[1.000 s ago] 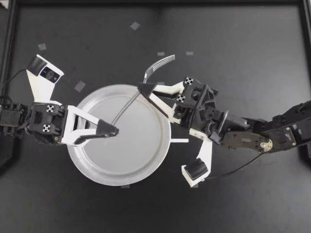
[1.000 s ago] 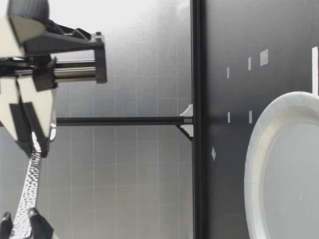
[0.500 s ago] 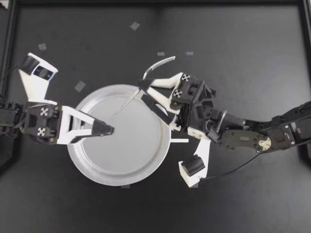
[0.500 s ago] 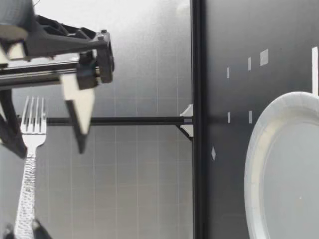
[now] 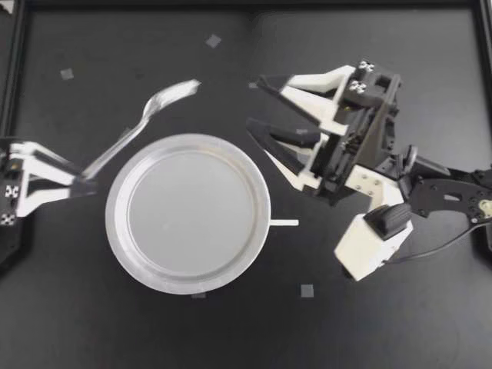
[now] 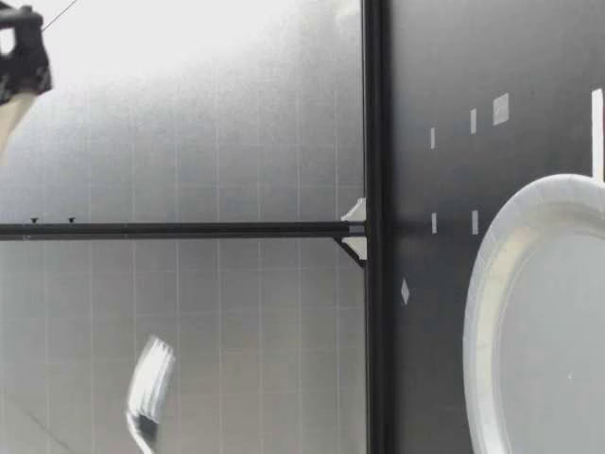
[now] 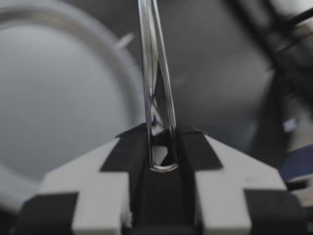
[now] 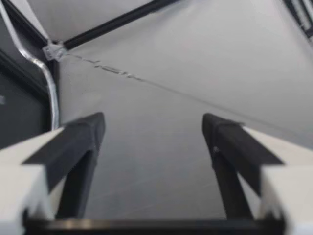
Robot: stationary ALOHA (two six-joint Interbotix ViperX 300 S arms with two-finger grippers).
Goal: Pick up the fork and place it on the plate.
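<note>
My left gripper (image 5: 83, 183) is at the left edge of the table, shut on the handle end of the silver fork (image 5: 146, 115). The fork slants away from it, tines toward the far side, left of the plate and raised above the table. The round silver plate (image 5: 114, 223) lies in the middle with nothing on it. My right gripper (image 5: 255, 103) hangs open beyond the plate's right side, holding nothing. In the left wrist view the fork handle (image 7: 155, 73) is clamped between the fingers, with the plate (image 7: 49, 98) beside it. The low view shows the blurred tines (image 6: 149, 388) high above the plate (image 6: 477, 312).
A white strip (image 5: 283, 223) lies on the black table by the plate's right rim. Small tape squares (image 5: 214, 40) dot the surface, one near the front (image 5: 307, 290). A black frame rail (image 6: 373, 227) borders the table's far side.
My right gripper let go of the fork, opened wide and drew back to the right. My left arm pulled left with the fork, carrying it off the plate.
</note>
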